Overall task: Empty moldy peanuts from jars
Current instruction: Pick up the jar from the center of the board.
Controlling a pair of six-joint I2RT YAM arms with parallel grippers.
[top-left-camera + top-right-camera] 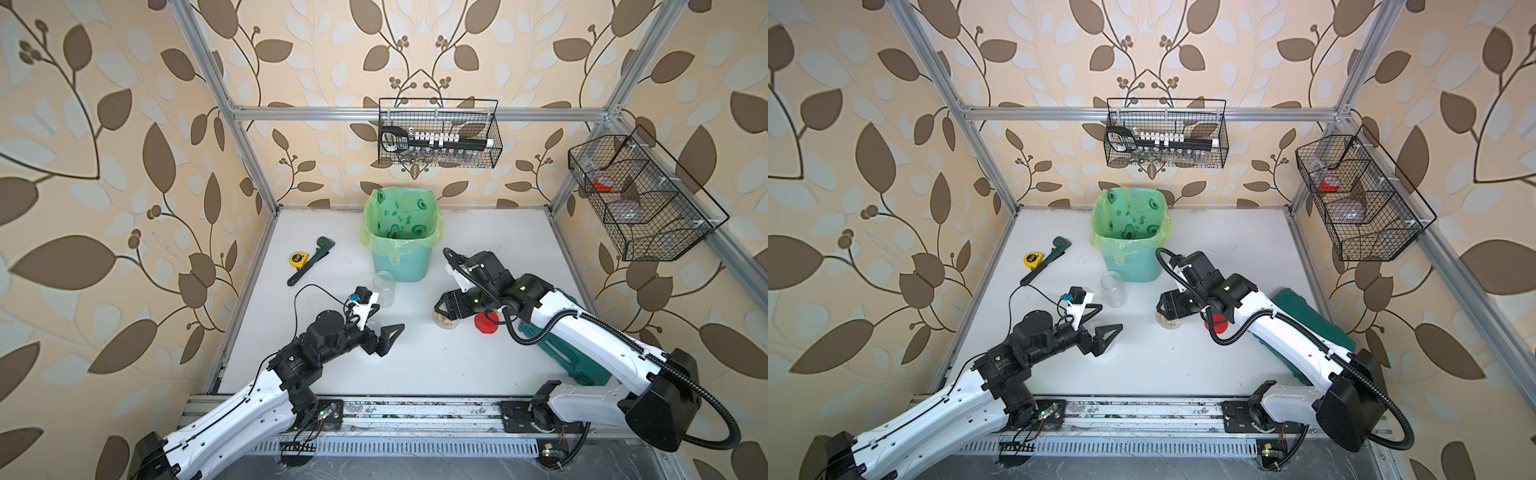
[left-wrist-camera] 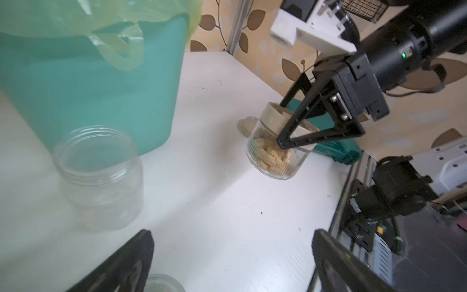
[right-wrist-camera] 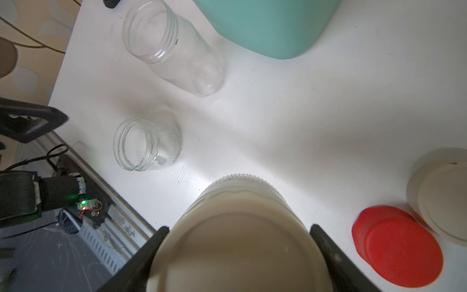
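Right wrist view gave us the closest look: the right gripper [image 3: 238, 228] was clamped across the beige lid [image 3: 235, 255] of the peanut jar [image 2: 255, 141], pressing on the rim from both sides. Under that lid the moldy peanuts [image 2: 273, 158] lay in a loose heap at the bottom of the glass. The jar hung in the air a little right of the middle of the table [image 1: 415, 365], in front of the mint-green bin [image 1: 399, 257] at the back edge. Just beside it, toward the right edge, a red lid [image 3: 399, 245] and a second beige lid [image 3: 439, 194] lay loose. Toward the left edge the tall jar [image 3: 171, 48] and a short jar [image 3: 146, 144] stood open and looked empty, so we judged two of three done. The left gripper [image 1: 388, 318] hung over the short one, jaws wide apart, holding nothing. We took the step in hand to be getting the lid off the third jar. The next move called for freeing the lid without dragging the glass along. We thought the left gripper might need to steady the jar before it could be carried to the bin and tipped.
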